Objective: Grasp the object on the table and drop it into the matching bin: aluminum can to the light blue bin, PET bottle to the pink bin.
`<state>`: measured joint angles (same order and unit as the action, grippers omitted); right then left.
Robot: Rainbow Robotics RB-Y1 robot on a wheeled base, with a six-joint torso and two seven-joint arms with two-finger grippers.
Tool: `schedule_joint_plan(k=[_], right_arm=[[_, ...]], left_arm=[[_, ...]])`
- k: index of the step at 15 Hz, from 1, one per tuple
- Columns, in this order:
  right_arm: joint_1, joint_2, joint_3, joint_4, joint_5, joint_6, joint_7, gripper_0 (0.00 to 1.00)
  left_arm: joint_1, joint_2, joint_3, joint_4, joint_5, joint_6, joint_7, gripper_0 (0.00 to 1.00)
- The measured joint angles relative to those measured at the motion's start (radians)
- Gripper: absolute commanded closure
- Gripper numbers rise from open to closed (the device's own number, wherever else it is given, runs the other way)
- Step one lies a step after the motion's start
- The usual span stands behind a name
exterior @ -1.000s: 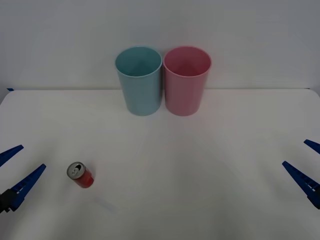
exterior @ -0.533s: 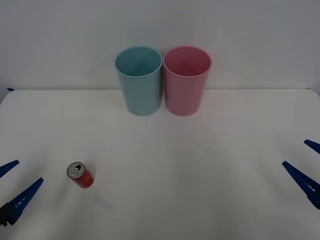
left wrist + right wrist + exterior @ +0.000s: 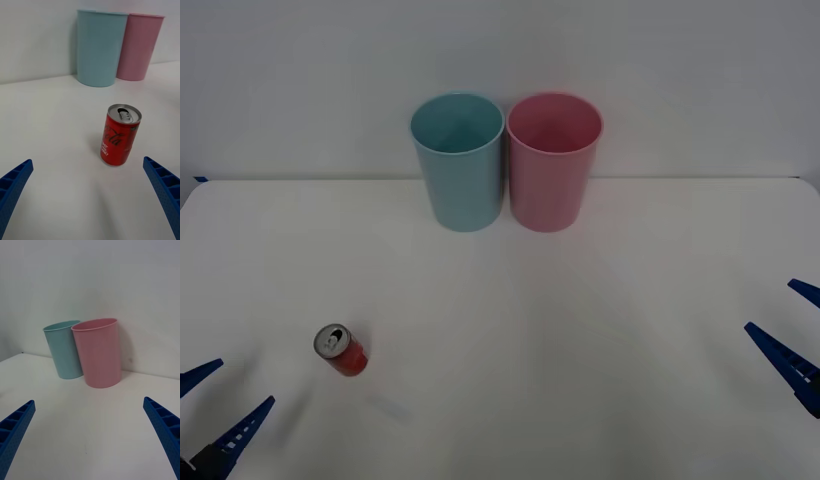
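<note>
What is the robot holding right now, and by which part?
Nothing. The red can stands free on the table; the open left gripper is beside it, the open right gripper far off.

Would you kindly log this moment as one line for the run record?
left gripper: open, near the can | red can: upright on table, not held | right gripper: open, idle at table's right | blue bin, pink bin: side by side

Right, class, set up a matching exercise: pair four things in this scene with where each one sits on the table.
Things:
1. aluminum can
2. light blue bin
3. pink bin
4. right end effector

Places:
A. far side, the right one of the pair
B. near left, standing upright
C. right edge, open
D. far side, the left one of the pair

Pairs: 1-B, 2-D, 3-A, 4-C
</note>
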<state>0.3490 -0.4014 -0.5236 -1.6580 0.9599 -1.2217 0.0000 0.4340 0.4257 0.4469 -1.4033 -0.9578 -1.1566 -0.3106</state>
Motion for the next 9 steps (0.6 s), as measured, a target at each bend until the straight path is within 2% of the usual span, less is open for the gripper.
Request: schedule_joint_plan(k=[5,9], right_arm=[[0.0,0.0,0.0,0.0,0.0,0.0,0.0,0.0],[0.0,0.0,0.0,0.0,0.0,0.0,0.0,0.0]], left_arm=[[-0.054,0.019,-0.074,0.142,0.054,-0.001,-0.119,0.0],[-0.069,0.019,-0.108,0.156,0.07,0.003,-0.136,0.0]])
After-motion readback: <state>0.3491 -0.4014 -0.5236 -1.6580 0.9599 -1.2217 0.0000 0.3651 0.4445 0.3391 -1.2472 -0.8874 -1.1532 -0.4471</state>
